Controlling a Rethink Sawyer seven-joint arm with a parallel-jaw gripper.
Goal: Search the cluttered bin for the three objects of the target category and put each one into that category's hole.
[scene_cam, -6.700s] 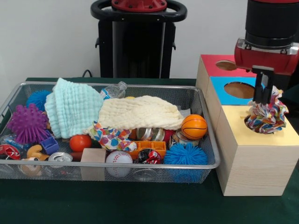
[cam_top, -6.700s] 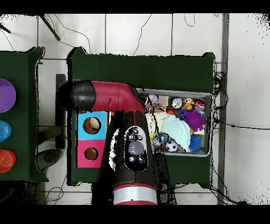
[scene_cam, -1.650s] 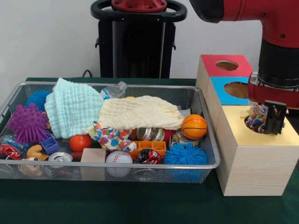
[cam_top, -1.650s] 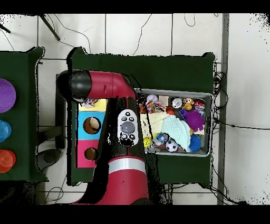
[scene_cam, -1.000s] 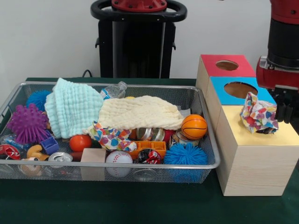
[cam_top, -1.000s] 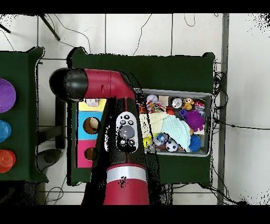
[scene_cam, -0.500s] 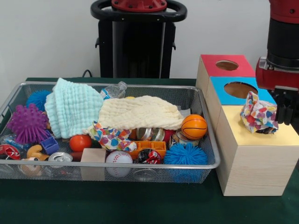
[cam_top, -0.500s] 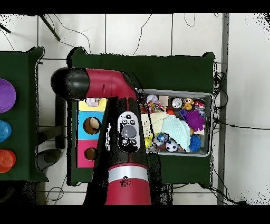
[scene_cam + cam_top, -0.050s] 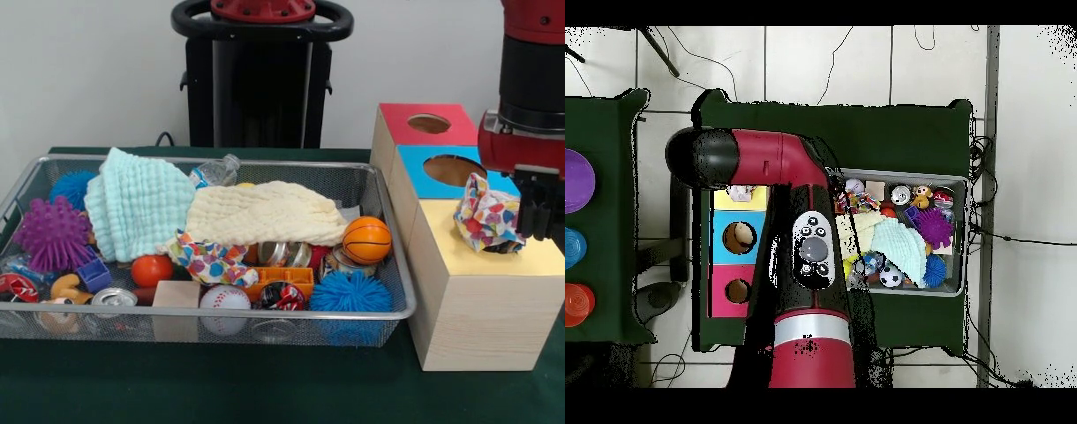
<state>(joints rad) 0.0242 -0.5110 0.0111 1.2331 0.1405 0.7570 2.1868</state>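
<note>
- A crumpled multicoloured cloth (image 9: 488, 215) sits bunched on the yellow-topped box (image 9: 481, 291), over its hole.
- A second patterned cloth (image 9: 208, 261) lies in the wire bin (image 9: 393, 265), under a cream cloth (image 9: 265, 213) and beside a mint cloth (image 9: 137, 202).

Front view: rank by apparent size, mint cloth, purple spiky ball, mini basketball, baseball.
1. mint cloth
2. purple spiky ball
3. mini basketball and baseball: look alike, baseball partly hidden by the bin rim, so unranked.

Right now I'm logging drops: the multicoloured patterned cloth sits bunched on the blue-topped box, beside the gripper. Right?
Not quite: the multicoloured patterned cloth sits bunched on the yellow-topped wooden box, over its hole, beside the gripper. The front view shows this.
</note>
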